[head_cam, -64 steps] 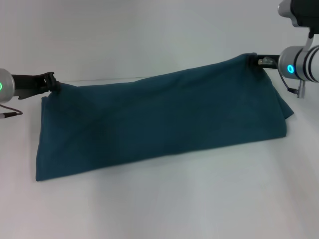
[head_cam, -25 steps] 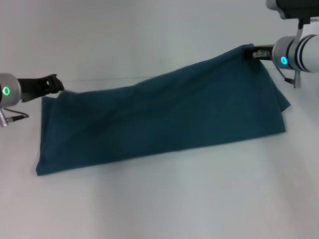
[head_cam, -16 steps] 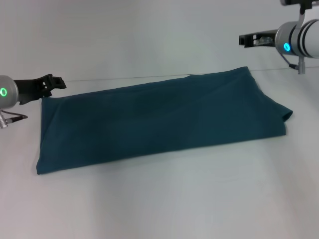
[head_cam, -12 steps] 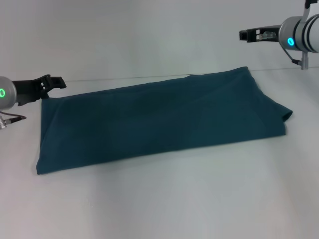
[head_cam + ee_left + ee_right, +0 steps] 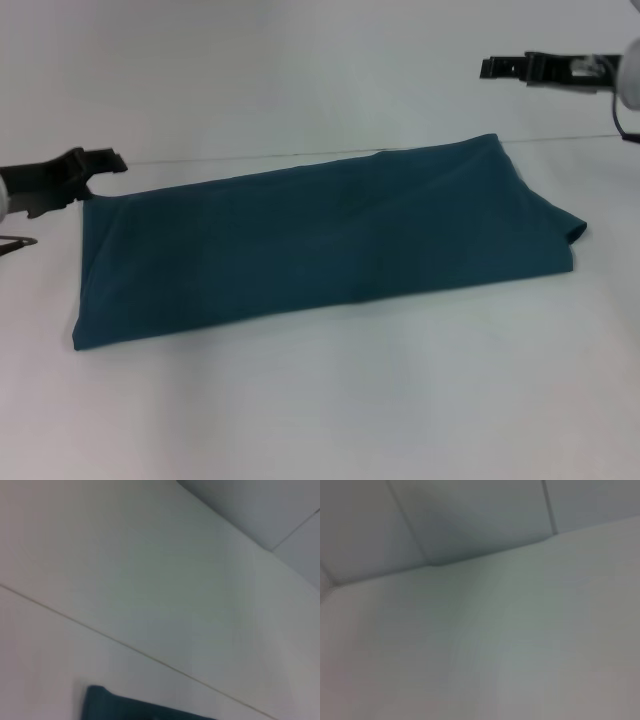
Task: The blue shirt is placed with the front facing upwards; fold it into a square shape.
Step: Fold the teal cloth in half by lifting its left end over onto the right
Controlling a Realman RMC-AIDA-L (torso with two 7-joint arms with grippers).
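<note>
While the blue shirt (image 5: 320, 245) lay folded flat, my left gripper (image 5: 98, 162) and right gripper (image 5: 500, 68) hung spread, holding nothing.

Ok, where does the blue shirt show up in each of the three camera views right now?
Head view: the blue shirt lies flat across the middle of the table, a long folded band.
Left wrist view: only one corner of it shows, at the picture's lower edge.
Right wrist view: not in it.
Shared landmark: the thin seam line behind the shirt also shows in the left wrist view.
</note>
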